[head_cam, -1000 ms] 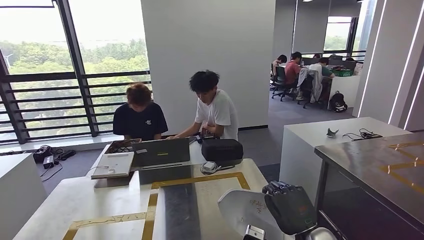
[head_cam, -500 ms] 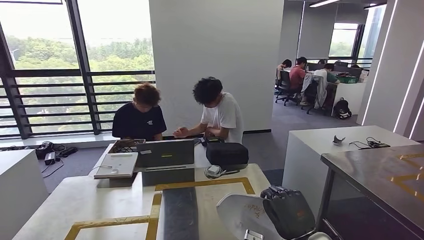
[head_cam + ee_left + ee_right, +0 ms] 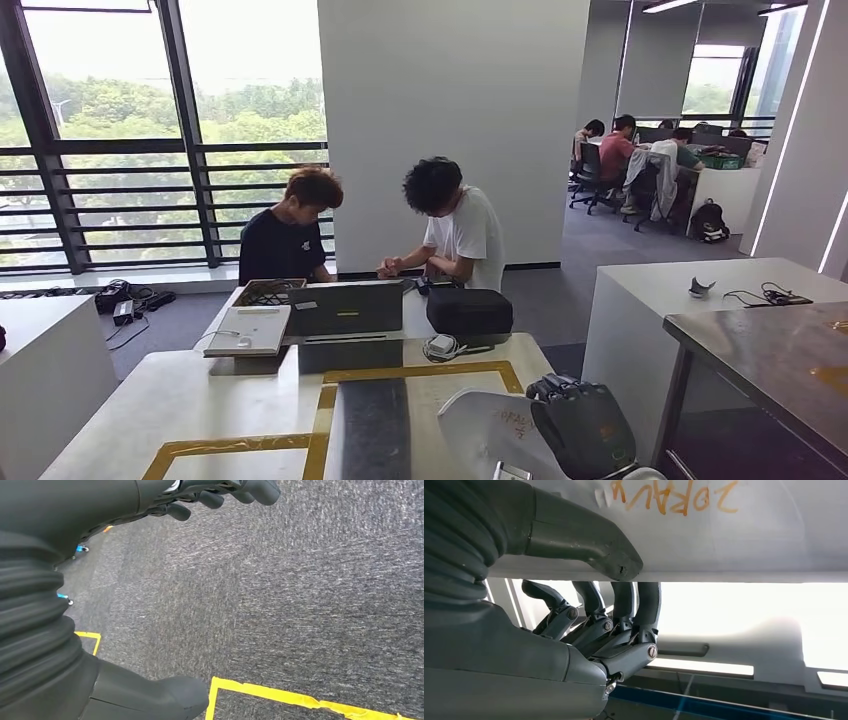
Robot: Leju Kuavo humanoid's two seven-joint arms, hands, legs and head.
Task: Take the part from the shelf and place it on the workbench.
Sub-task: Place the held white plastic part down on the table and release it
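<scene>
The part, a white panel with orange writing, is held at the lower right of the head view, clamped by the right robot hand; in the right wrist view its thumb is pressed on one face and the fingers on the other. The part is carried above the bench, marked with yellow tape. The left robot hand is seen over grey carpet, fingers apart, nothing held. Behind the bench, two people are bent over a laptop.
</scene>
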